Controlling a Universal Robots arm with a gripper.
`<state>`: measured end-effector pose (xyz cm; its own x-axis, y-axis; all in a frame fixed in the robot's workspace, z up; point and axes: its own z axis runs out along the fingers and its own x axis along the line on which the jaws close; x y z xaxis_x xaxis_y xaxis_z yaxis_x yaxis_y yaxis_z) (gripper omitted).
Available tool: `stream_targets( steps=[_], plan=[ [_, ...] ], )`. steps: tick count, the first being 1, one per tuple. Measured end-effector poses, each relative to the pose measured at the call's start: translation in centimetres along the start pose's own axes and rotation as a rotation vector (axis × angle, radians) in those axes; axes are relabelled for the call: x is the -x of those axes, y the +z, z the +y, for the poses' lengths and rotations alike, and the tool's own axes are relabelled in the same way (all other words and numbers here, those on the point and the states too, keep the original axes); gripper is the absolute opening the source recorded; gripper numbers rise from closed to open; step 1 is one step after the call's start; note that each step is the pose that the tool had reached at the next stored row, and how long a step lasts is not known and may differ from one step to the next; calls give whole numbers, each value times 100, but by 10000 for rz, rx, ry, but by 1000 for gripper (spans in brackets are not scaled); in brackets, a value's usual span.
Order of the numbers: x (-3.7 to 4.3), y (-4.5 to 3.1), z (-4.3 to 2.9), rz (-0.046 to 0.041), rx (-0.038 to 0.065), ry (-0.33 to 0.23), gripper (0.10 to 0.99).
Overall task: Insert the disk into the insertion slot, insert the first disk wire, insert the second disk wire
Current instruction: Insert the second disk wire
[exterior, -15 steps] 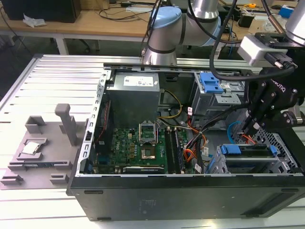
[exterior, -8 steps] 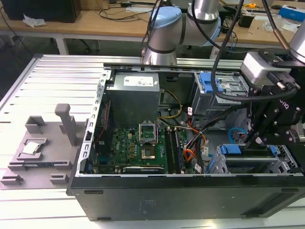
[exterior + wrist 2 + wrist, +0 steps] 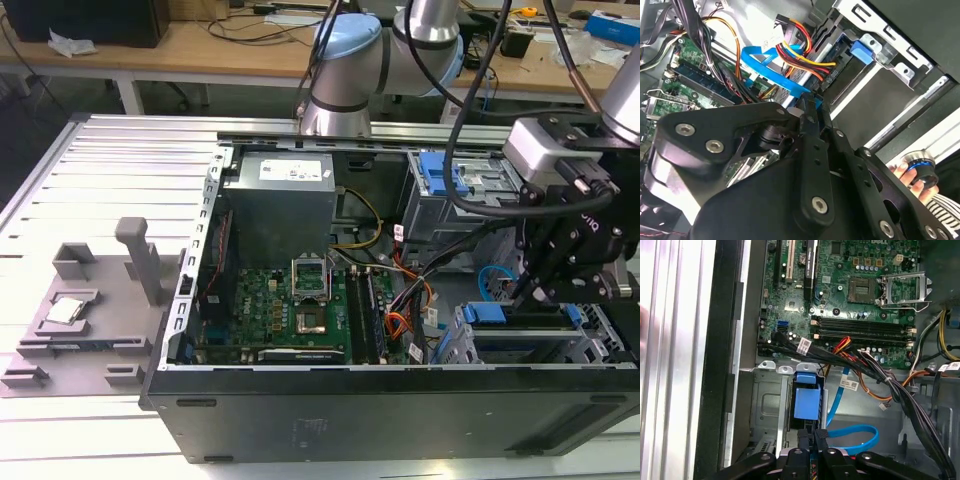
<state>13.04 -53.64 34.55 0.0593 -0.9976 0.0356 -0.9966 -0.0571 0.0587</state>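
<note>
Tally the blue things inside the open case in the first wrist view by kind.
Blue plastic clip: 1
Blue flat cable: 1
Small blue board connector: 1
Total: 3

disk [image 3: 520,325] in insertion slot [image 3: 590,345], motherboard [image 3: 290,310] leftward

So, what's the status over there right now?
Gripper low at the insertion slot, jaws shut. Disk sits in the slot. Blue cable and wire bundle crowd close beside the gripper.
</note>
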Motion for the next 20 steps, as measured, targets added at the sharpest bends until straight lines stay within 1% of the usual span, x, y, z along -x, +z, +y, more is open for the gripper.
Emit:
stream_targets(
  steps=[8, 12, 13, 15, 17, 20],
  plan=[
    [0, 36, -20, 5, 1, 3, 161],
    [0, 30, -20, -10, 0, 2, 161],
    [-1, 28, -20, -26, -2, 1, 161],
    [-4, 27, -20, -177, -10, -8, 161],
    [-42, 28, -18, -175, -9, -8, 161],
    [-52, 34, -17, -177, -8, -8, 161]
  ],
)
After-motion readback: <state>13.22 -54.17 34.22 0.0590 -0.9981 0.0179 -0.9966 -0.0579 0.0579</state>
